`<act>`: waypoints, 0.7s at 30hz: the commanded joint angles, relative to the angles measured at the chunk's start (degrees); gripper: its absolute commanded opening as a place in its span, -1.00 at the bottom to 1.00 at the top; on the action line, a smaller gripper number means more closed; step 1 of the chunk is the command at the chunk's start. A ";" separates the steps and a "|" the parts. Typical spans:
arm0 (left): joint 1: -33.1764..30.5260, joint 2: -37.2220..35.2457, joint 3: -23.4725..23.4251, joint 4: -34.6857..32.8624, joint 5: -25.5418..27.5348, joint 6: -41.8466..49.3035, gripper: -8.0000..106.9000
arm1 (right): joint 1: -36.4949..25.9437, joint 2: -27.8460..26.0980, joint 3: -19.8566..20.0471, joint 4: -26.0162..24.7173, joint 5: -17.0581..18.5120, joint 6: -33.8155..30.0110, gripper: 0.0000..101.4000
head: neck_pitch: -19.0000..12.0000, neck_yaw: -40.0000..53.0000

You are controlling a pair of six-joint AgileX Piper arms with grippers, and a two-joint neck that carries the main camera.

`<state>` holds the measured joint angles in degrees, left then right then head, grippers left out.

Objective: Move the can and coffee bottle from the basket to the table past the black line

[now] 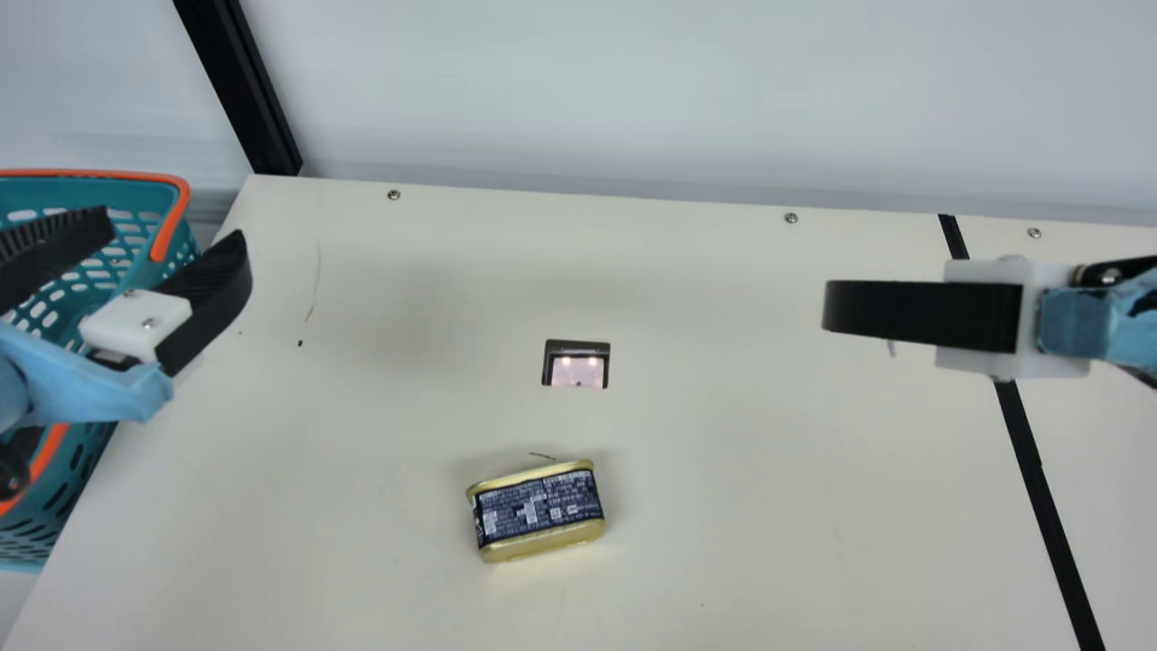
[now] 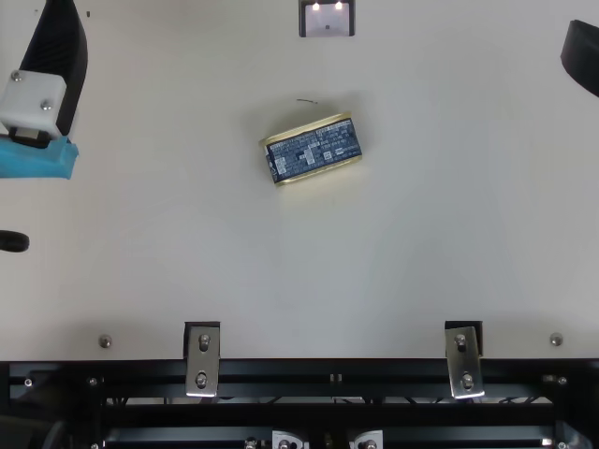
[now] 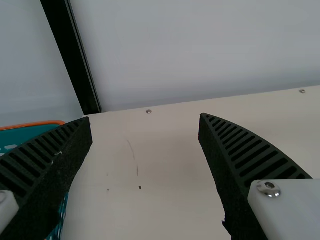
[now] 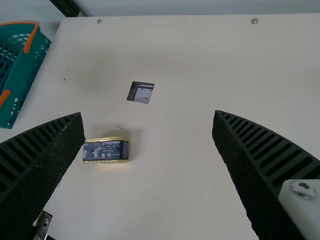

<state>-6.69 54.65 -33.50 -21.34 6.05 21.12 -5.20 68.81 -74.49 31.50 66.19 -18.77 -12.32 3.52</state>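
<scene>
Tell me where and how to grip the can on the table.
Come from above with the right hand, closing at mid-length on the near and far long sides. The can lies roughly left to right and looks narrower between those gold-rimmed sides, so that should be the surest hold.

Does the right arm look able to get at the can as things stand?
Probably yes: the can sits on the table with nothing over or against it, and the right gripper has empty, open jaws. Whether its reach suffices is my guess.
</scene>
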 commanded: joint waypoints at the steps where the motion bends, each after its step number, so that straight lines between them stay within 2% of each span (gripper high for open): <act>1: 0.00 0.00 0.00 0.00 0.00 0.00 0.71 | 0.44 0.53 -0.30 -0.58 -0.23 -0.47 1.00 | -0.06 -0.16; 10: 0.00 0.00 0.00 0.00 0.00 0.00 0.71 | 5.61 4.62 -3.29 -3.75 -0.61 -5.34 1.00 | -0.06 -0.16; 21: 0.00 0.00 0.00 0.00 0.00 0.00 0.71 | 16.22 9.15 -5.50 -6.29 -1.69 -12.10 1.00 | -0.06 -0.16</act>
<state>-6.69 54.65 -33.50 -21.34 6.05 21.12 9.08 77.66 -79.97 25.33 64.48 -30.01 -12.32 3.52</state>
